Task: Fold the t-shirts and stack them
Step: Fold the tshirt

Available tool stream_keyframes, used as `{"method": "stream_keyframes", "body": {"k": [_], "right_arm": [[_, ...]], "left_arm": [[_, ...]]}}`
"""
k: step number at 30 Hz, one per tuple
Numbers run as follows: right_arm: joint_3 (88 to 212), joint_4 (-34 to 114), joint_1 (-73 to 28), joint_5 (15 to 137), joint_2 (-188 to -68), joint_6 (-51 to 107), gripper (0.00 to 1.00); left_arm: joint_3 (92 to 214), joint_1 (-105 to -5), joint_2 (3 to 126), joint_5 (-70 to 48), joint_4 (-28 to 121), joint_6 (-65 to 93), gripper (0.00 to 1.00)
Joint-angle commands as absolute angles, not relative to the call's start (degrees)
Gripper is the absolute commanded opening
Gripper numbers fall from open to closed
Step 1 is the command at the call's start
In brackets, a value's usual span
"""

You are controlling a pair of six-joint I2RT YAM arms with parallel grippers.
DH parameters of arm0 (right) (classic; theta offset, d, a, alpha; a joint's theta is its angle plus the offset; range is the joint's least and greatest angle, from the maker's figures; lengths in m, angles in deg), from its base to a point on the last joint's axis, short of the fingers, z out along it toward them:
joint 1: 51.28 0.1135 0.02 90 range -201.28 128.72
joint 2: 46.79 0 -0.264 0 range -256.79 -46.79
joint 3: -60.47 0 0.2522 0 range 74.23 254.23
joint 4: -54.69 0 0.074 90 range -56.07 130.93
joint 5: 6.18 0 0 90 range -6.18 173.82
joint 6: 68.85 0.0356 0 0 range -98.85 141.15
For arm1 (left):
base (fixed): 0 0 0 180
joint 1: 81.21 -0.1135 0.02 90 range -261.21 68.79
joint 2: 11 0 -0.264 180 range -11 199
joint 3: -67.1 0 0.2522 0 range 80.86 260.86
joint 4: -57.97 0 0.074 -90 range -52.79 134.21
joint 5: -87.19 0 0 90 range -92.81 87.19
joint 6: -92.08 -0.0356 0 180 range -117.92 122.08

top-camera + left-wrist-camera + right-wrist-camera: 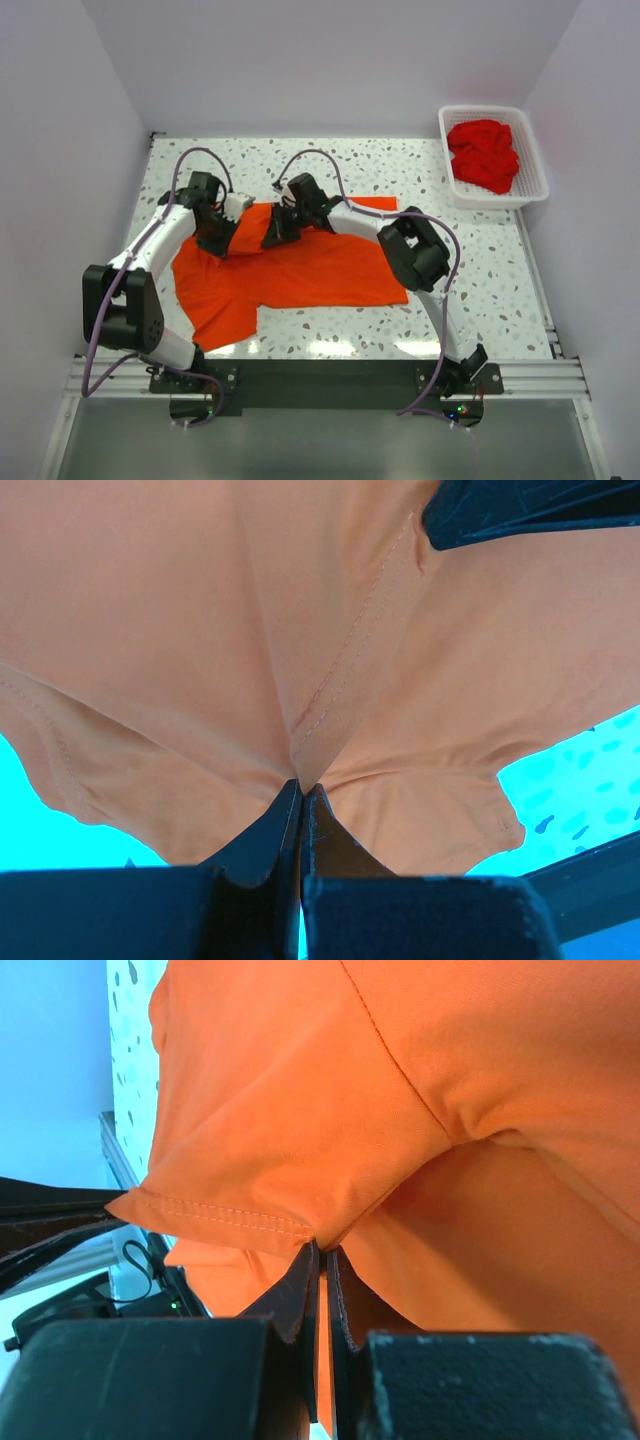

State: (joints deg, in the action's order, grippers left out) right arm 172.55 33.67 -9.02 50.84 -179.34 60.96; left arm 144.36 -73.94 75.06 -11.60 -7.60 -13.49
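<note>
Top external view shows the orange shirt (300,275) spread across the middle of the speckled worktop (480,290). The left hand (220,247) is pinched tight on cloth at the shirt's far-left part, with folds puckering into its tips. The right hand (271,238), just beside it, is clamped on a stitched hem. Red shirts (484,155) lie bunched in the basket (536,165) at the far right corner.
</note>
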Motion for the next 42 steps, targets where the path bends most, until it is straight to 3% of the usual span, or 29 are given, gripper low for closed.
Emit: {"method": "stream_keyframes", "body": {"k": [1, 2, 4, 6, 10, 11, 15, 20, 25, 33, 42], "right_arm": [[172.4, 33.9, -9.36, 50.77, -175.9, 58.77, 0.0], [172.58, 33.64, -9.36, 50.68, -176.25, 58.42, 0.0], [173.45, 30.85, -9.36, 48.93, -177.12, 56.67, 0.0], [175.47, 27.76, -9.53, 48.92, -177.48, 54.12, 0.1], [173.72, 25.13, -11.11, 48.57, -173.88, 48.85, 0.5], [173.72, 24.16, -11.64, 48.75, -172.31, 47.36, 0.55], [175.12, 18.28, -14.36, 45.94, -169.75, 41.73, 0.63], [182.23, 8.26, -20.94, 45.92, -170.27, 32.78, 0.63], [187.52, -1.6, -27.09, 53.92, -171.94, 21.95, 0.52], [182.17, -2.32, -32.2, 72.01, -172.38, 13.68, 0.35], [181.53, -0.64, -34.93, 86.18, -178.35, 8.85, 0.26]], "left_arm": [[143.97, -73.65, 76.36, -11.42, -8.44, -13.21, 0.0], [143.79, -73.65, 76.71, -11.16, -8.44, -13.47, 0.0], [143.44, -73.74, 77.94, -10.72, -8.53, -13.65, 0.15], [143.44, -74.52, 78.38, -11.42, -8.61, -14.27, 0.22], [146.85, -78.65, 78.47, -20.61, -9.75, -16.55, 0.36], [149.65, -80.92, 78.99, -23.34, -10.8, -18.29, 0.48], [156.26, -85.07, 81.27, -27.41, -7.49, -17.44, 0.5], [162.23, -87.36, 88.03, -24.96, -0.8, -13.58, 0.47], [165.4, -90.69, 96.04, -20.39, 5.88, -7.86, 0.34], [169.72, -92.9, 105.36, -12.22, 11.33, -4.43, 0.29], [171.56, -94.04, 113.8, -7.47, 10.81, -3.02, 0.22]]}}
